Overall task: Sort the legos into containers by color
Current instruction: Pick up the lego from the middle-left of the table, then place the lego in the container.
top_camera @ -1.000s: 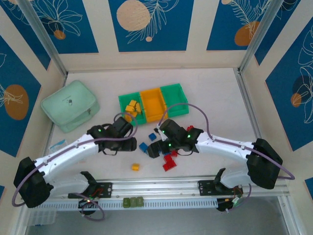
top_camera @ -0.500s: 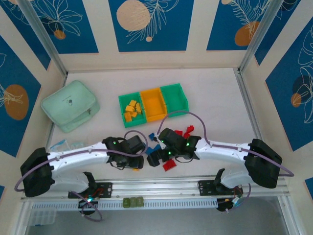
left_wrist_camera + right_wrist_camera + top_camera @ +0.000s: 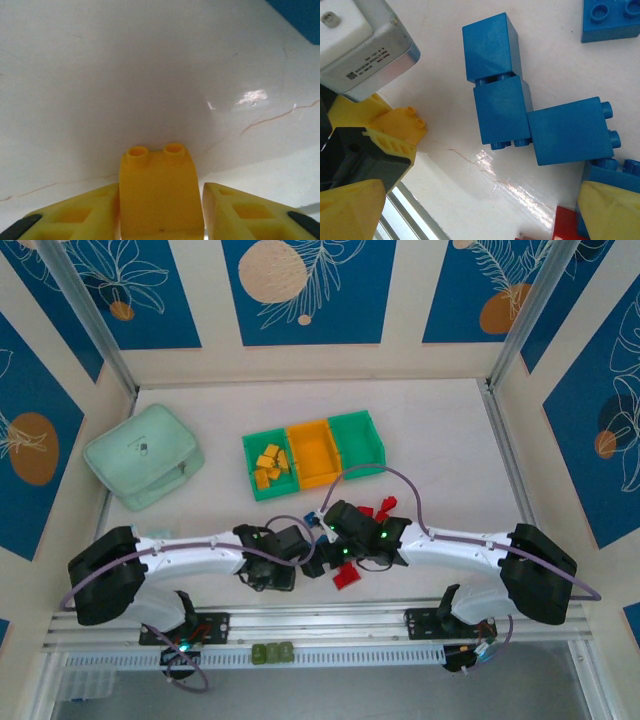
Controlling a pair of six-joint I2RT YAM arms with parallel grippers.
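Note:
A yellow lego (image 3: 158, 180) lies studs-away on the white table, and my left gripper (image 3: 160, 202) is closing on it, its yellow fingers (image 3: 90, 210) at both sides. The same lego (image 3: 404, 124) pokes out of that gripper at the left of the right wrist view. My right gripper (image 3: 480, 212) hangs open over a cluster of blue legos (image 3: 502, 112), gripping nothing. A red lego (image 3: 567, 225) lies by its right finger. From above, both grippers (image 3: 283, 575) (image 3: 318, 560) meet near the front centre. The containers stand in a row: a green one (image 3: 249, 456) with yellow legos, an orange one (image 3: 313, 455), a green one (image 3: 357, 443).
A mint-green pouch (image 3: 143, 455) lies at the back left. Red legos (image 3: 347, 577) (image 3: 384, 505) are scattered around the right gripper. The metal rail (image 3: 320, 625) runs along the near table edge, close in front of both grippers.
My left arm swung from beside the containers down to the front centre and its jaws are closing on the yellow lego. The right gripper shifted slightly nearer and stayed open.

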